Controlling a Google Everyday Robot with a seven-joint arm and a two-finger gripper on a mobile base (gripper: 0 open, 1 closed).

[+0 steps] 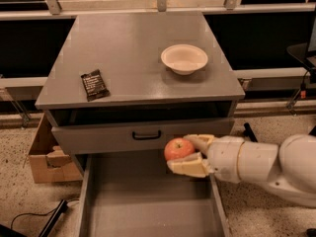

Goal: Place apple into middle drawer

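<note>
The apple [178, 149] is small, round and red-orange. My gripper [186, 153] is shut on it, with one cream finger above and behind it and one below. My white arm reaches in from the right. The apple hangs over the right rear part of the middle drawer [148, 206], a wide grey box pulled out towards the camera with a plain flat floor and thin side walls. Nothing lies on the part of the drawer floor that shows. The apple is just in front of the grey drawer front with the black handle [146, 135].
The grey cabinet top [133, 53] holds a white bowl [184, 59] at the right and a dark snack packet [95, 85] at the left. A cardboard box [47, 157] sits on the floor left of the cabinet. A black cable [44, 221] lies at the lower left.
</note>
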